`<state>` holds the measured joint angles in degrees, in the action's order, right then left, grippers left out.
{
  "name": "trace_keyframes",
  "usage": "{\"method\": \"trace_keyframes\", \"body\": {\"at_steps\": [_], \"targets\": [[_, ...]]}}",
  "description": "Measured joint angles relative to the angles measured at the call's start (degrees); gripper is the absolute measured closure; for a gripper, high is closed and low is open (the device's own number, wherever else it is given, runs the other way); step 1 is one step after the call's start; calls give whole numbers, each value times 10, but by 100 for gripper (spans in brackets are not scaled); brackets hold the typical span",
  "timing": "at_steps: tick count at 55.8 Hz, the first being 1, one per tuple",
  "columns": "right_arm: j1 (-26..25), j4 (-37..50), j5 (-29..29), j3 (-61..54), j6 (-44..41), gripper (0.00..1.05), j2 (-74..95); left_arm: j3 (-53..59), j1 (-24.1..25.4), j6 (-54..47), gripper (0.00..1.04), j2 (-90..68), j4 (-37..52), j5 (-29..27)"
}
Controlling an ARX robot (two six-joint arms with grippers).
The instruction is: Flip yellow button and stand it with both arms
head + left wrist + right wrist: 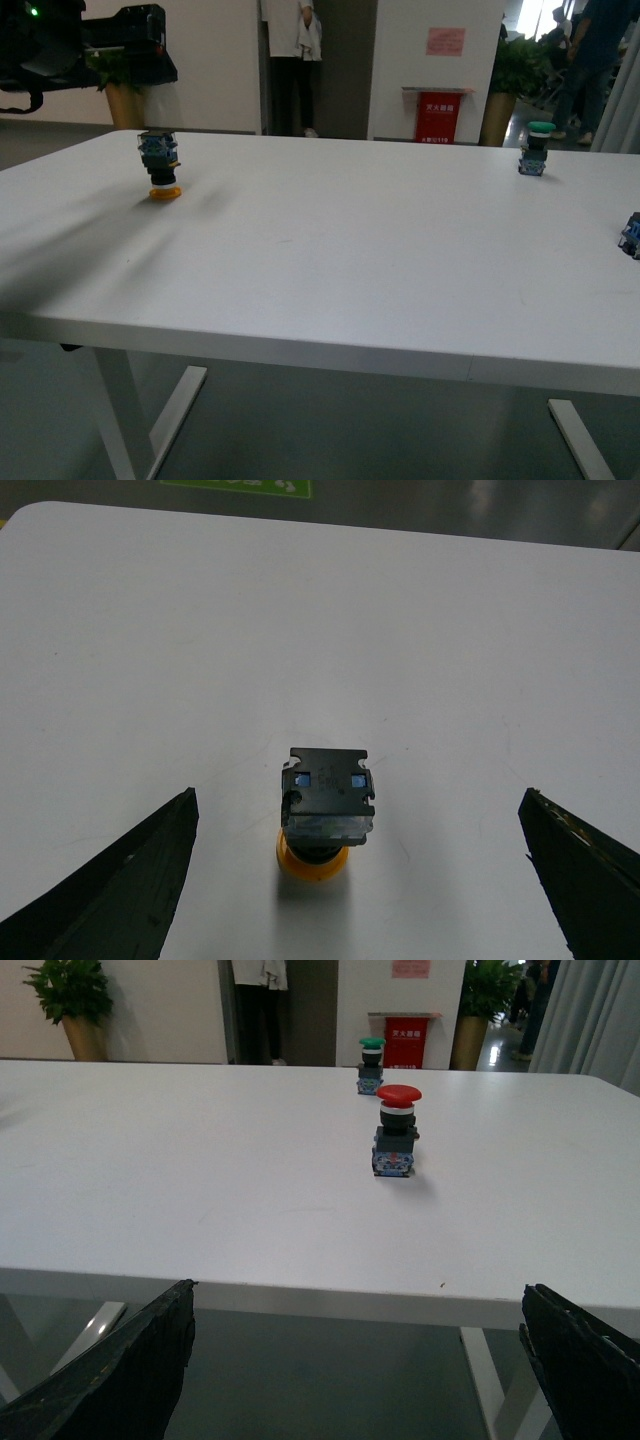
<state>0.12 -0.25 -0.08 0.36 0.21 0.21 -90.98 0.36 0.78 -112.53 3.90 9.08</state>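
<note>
Left claw (359,794) spread wide, empty, hovering above yellow button (325,815); fingers (130,880) flanked it, not touching. Right claw (357,1288) also spread, gripping nothing, well apart from yellow button. Yellow button stood inverted on white surface (330,250): cap down, contact block up. Green-capped switch (537,148) upright, far across surface from yellow button. Red-capped switch (396,1140) upright.
</note>
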Motion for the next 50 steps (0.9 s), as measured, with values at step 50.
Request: {"method": "trace_keyframes", "body": {"at_steps": [50], "targets": [[0,0,0,0,0,7,0,-132,-22,-11,6,-120,-58,-65]]}}
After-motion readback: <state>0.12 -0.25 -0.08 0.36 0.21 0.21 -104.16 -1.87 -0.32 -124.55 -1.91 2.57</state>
